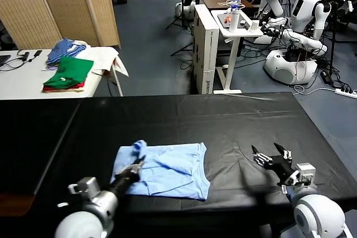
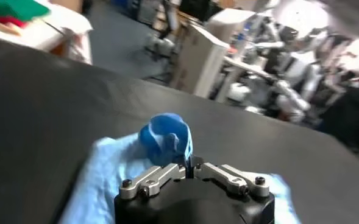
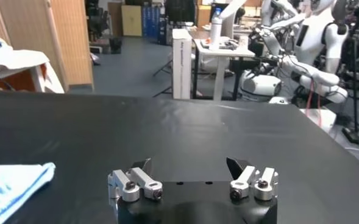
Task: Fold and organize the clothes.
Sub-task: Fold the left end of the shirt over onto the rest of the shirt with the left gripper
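Black cloth covers our long worktop (image 1: 184,121), which fills most of the head view. On its near half, left of centre, lies the pale blue T-shirt (image 1: 167,171), partly folded and wrinkled. Our left tool (image 1: 138,164) sits over the shirt's left part with its jaws closed, pinching a raised fold of the blue fabric (image 2: 165,137). Our right tool (image 1: 271,153) hovers low above bare worktop, well to the right of the shirt, its jaws spread wide and holding nothing. Farther back on the left, a white table (image 1: 22,79) carries folded green and red garments (image 1: 68,73).
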`<action>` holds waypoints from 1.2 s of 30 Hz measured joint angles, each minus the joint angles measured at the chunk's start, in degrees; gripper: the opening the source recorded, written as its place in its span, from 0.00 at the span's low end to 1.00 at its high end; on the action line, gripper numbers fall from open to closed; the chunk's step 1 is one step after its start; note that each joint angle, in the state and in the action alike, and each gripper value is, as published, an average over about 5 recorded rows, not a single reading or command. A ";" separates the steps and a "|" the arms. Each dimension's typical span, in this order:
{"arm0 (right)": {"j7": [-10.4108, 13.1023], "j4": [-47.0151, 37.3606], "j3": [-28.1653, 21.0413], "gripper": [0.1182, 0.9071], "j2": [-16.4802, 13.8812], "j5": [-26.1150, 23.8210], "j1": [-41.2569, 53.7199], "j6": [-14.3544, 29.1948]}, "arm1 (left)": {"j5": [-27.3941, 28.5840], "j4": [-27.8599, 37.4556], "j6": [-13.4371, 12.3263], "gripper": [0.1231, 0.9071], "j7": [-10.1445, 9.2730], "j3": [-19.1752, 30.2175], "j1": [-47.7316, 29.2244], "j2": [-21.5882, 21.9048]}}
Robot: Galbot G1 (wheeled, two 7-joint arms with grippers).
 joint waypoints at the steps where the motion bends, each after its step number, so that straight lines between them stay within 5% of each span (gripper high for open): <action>1: -0.01 0.02 -0.03 1.00 0.20 -0.19 -0.15 0.01 | -0.36 0.22 0.03 0.06 0.03 0.91 -0.55 -0.31; 11: -0.08 0.02 -0.34 1.00 1.20 -1.30 -0.95 0.05 | -0.52 1.99 0.27 0.06 0.29 6.51 -3.66 -3.48; 36: -0.19 -0.25 -0.89 1.00 0.71 -1.44 -0.63 0.05 | 3.34 7.03 -0.23 0.06 0.49 11.14 -4.98 -9.56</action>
